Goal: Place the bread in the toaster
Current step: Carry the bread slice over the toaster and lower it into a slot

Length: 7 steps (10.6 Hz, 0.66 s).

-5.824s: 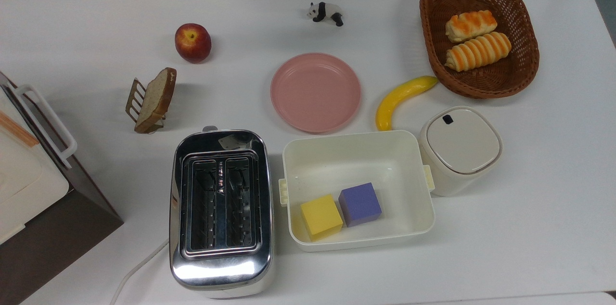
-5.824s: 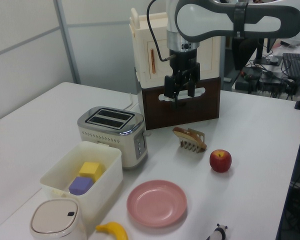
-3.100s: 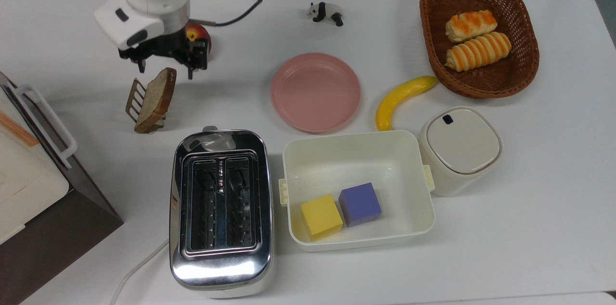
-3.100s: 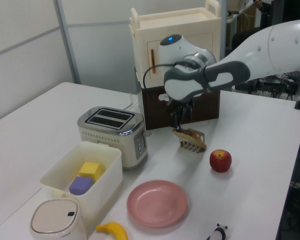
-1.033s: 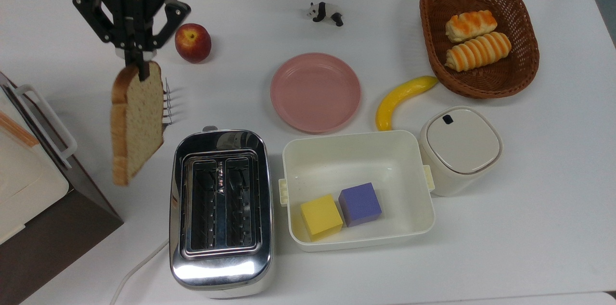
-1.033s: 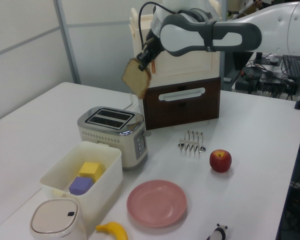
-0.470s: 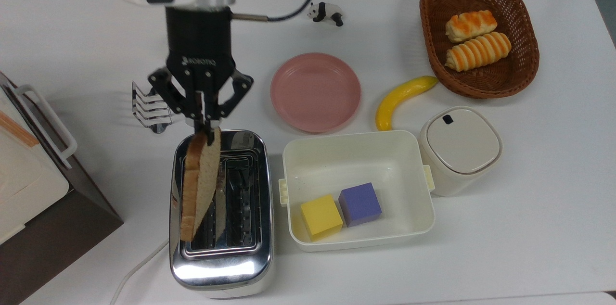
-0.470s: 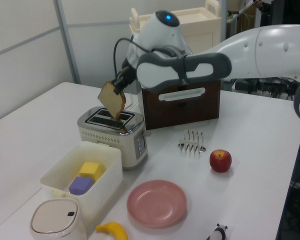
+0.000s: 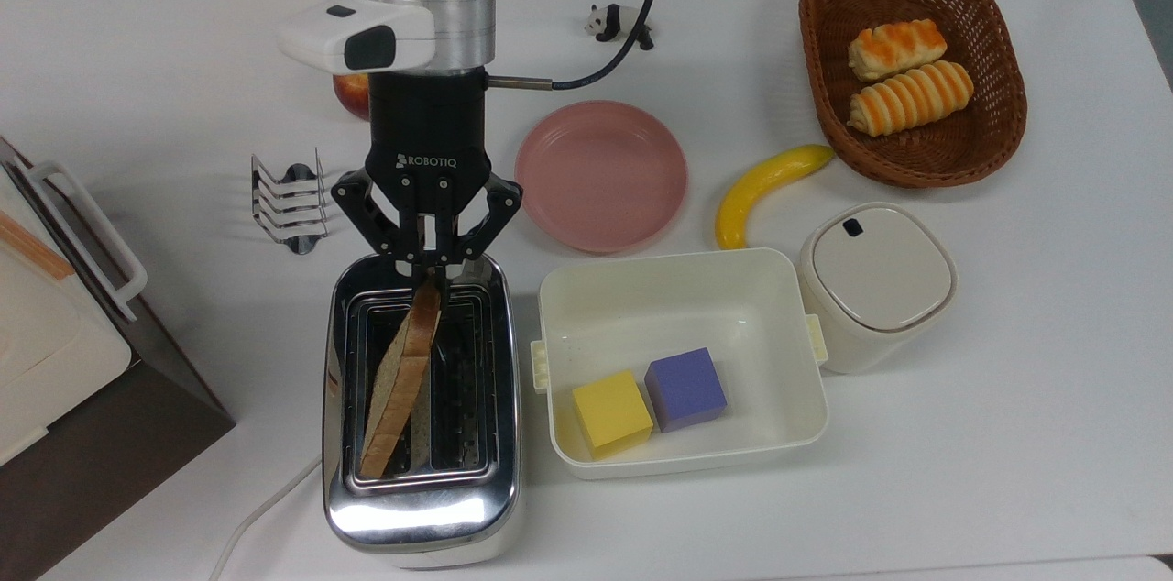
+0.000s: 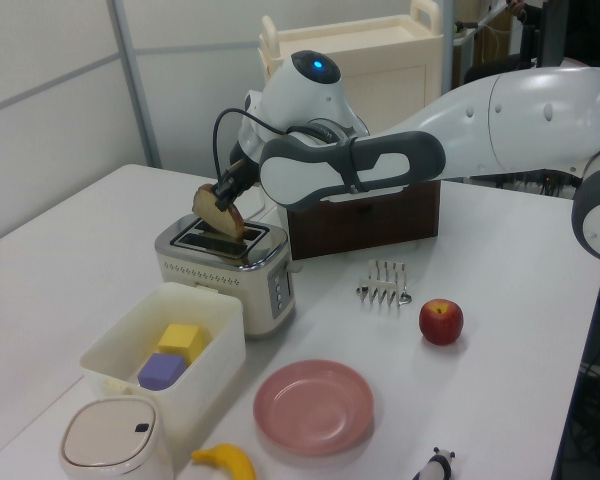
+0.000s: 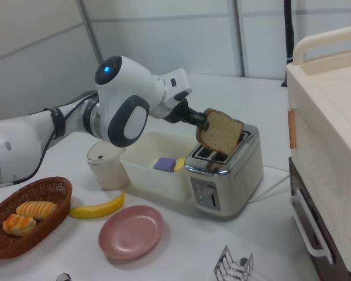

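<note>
Top view shows the gripper [image 9: 428, 271] pinching the bread [image 9: 401, 384] by one end, its lower edge dipping slantwise into the toaster [image 9: 421, 508]; lowering fully and letting go seem left.

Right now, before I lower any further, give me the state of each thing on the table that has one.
gripper: shut on the bread's top edge
bread: tilted, lower end in the toaster slot on the top view's left
toaster: the other slot free
toast rack: bare
pink plate: bare
cream tub: open, holds a yellow cube and a purple cube
lidded canister: lid on
wicker basket: holds two rolls
</note>
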Available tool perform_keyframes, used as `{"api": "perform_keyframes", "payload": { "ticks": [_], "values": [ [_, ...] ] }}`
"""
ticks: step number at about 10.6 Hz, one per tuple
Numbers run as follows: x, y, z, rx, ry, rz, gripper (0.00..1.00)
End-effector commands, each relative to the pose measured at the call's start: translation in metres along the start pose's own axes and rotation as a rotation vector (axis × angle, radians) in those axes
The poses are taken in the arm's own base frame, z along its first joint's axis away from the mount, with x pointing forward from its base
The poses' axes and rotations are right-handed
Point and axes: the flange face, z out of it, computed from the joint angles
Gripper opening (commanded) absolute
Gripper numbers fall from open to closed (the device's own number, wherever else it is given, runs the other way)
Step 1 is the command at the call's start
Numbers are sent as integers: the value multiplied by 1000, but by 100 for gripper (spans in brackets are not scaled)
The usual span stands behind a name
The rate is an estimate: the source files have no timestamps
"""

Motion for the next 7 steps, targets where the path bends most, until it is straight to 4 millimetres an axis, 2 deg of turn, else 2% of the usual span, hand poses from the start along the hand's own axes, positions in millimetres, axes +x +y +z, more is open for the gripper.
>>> {"api": "perform_keyframes", "payload": {
  "ticks": [1, 2, 3, 7],
  "values": [
    [0, 17, 1, -19, 5, 41, 69],
    [0, 24, 1, -25, 7, 51, 79],
    [1, 27, 0, -30, 8, 53, 100],
    [10, 37, -18, -17, 37, 117, 100]
  ]
}}
